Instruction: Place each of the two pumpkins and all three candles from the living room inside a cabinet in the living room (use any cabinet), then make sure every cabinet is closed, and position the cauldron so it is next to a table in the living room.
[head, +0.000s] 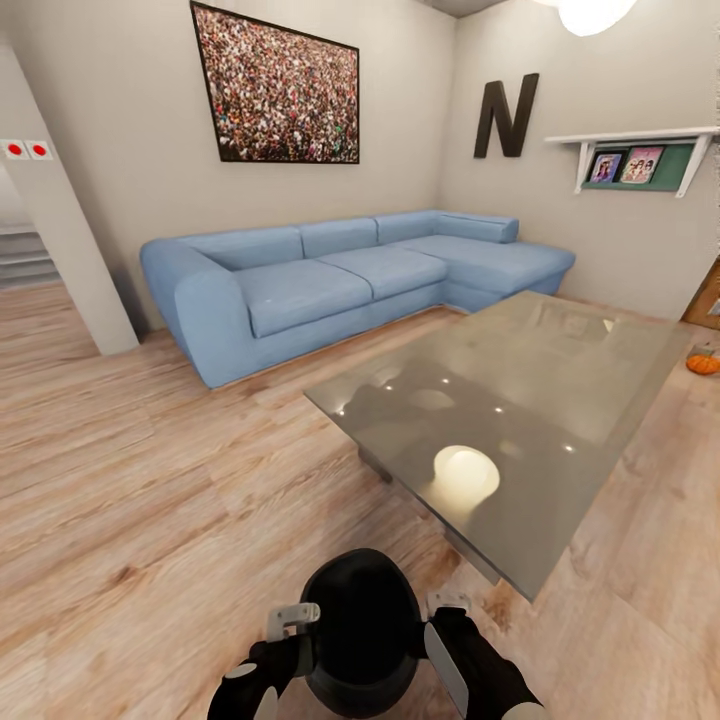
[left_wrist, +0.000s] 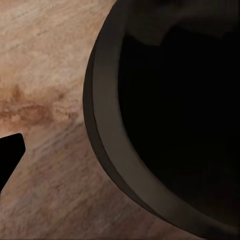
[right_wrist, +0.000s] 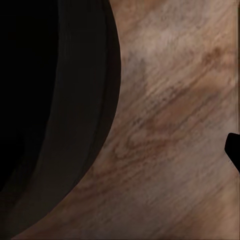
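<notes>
We see the wooden floor (head: 130, 480) running under everything. Taking the table (head: 560, 400) as our landmark: the blue sofa (head: 330, 275) stands beyond its far side, against the wall, with a framed crowd picture (head: 278, 85) above it, a dark letter N (head: 507, 115) on the adjoining wall, and a small white shelf (head: 640, 150) with photos beside that. The table itself has a glossy grey top mirroring a ceiling lamp. At its near corner, just beside it, is the black cauldron (head: 360, 630), held up off the floor between our two arms. One pumpkin (head: 703, 364) lies on the floor past the table's right edge. Our left gripper (head: 290, 625) presses the cauldron's left side and our right gripper (head: 445, 620) its right side; whether each one's fingers are spread or closed we cannot tell. Both wrist views show the cauldron's dark rim against the floor.
</notes>
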